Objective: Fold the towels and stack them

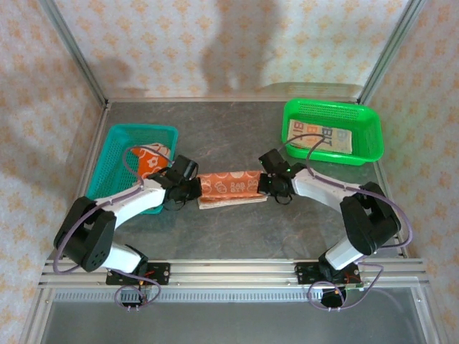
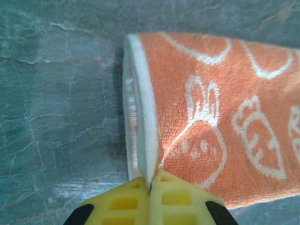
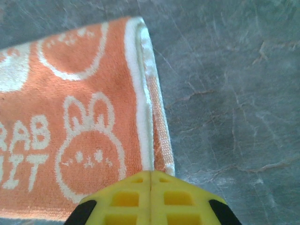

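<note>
Two hands are clenched on one orange towel (image 1: 229, 188), which lies folded into a long narrow strip on the middle of the grey bench (image 1: 237, 236), running left to right. The left hand (image 1: 192, 188) grips the strip's left end and the right hand (image 1: 267, 183) grips its right end, so the towel spans the gap between them.

From the left wrist, the yellow pads (image 2: 178, 199) are pressed together with the towel's white hem pinched in the seam between them. The folded layers show at that end, and white carrot and rabbit drawings cover the orange top. From the right wrist, the pads (image 3: 126, 192) are likewise shut on the white hem at the other end, beside a rabbit face and the letters "RAB".

At the far left a teal basket (image 1: 118, 154) holds a second orange towel (image 1: 154, 159), bunched up near its right wall, just beside the left arm. At the far right a green basket (image 1: 369, 136) holds a cream towel (image 1: 319, 137) with large lettering, lying flat.
</note>
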